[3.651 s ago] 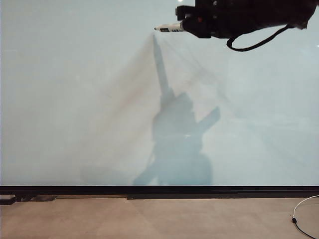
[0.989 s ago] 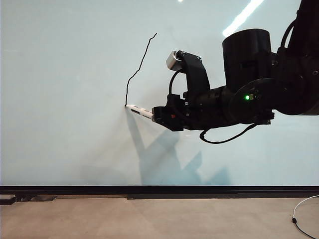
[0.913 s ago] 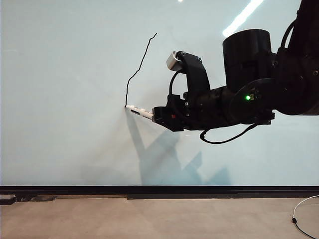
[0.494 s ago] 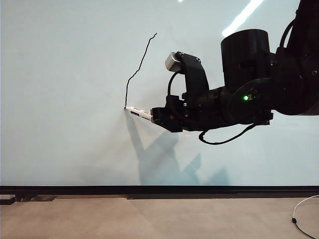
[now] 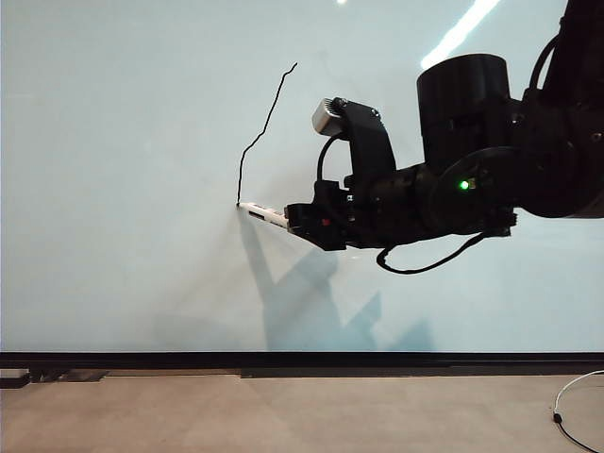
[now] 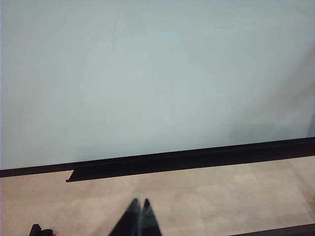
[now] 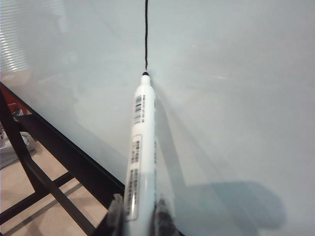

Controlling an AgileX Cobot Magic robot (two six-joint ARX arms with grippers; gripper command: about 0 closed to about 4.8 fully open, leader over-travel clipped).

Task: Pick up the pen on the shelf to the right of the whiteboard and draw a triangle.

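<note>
Exterior view showed the right gripper (image 5: 300,220) clamped on the pen (image 5: 263,213), whose white barrel stuck out ahead of the fingers with its dark tip touching the whiteboard (image 5: 123,142). From that tip, 1 wobbly black line (image 5: 260,137) climbed up the board; only this side of the triangle was drawn. The left gripper (image 6: 138,216) hung about level with the right one, facing the board's black lower strip (image 6: 197,159), its 2 fingers pressed together, holding nothing.

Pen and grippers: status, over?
Right gripper shut on pen, tip touching whiteboard at end of drawn line. Left gripper shut, empty, about level with right one. Nothing in the way.
</note>
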